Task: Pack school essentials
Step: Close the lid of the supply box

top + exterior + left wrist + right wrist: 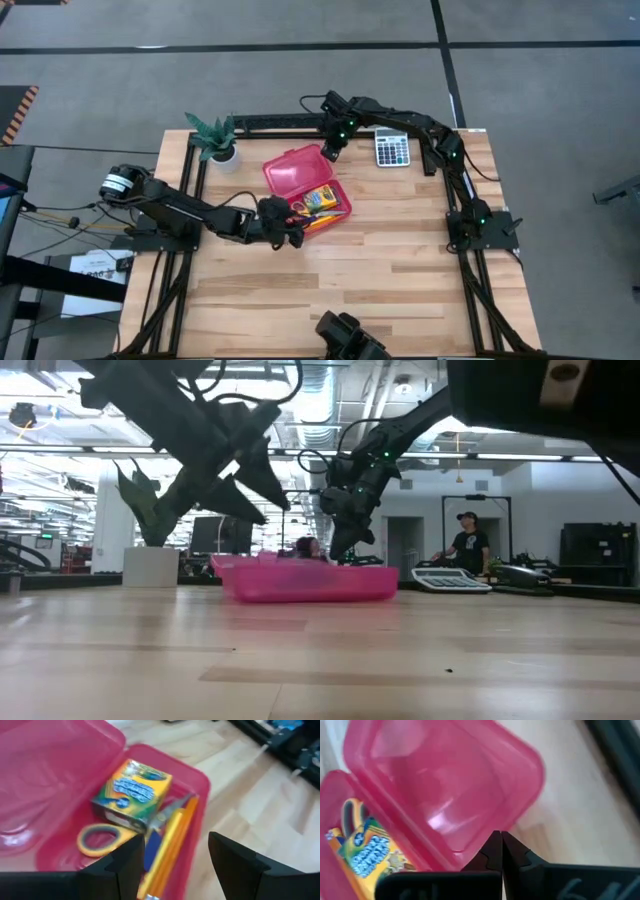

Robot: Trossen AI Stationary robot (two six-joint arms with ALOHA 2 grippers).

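Observation:
The pink pencil box point(325, 203) lies open at mid-table, its lid point(293, 168) flat toward the far-left. Inside it are the green-and-yellow crayon box point(132, 792), the yellow-handled scissors point(100, 840), and orange pencils with a yellow stick point(172, 832) along one wall. My left gripper point(293, 232) hovers open above the box's near end point(175, 844), touching nothing. My right gripper point(330, 152) is shut, its tips point(498, 837) at the lid's far rim point(470, 852). My right gripper comes slanting down from the table's far side, its shut fingertips point(492, 845) at the rim of the open lid. The frames do not show whether they touch it.
A grey calculator point(392, 150) sits by the far edge, right of the box. A potted green plant point(215, 140) stands at the far left. Black frame rails point(190, 190) run along the table's sides. Bare wood point(330, 290) stretches toward the near edge. A person point(468, 545) stands in the room behind.

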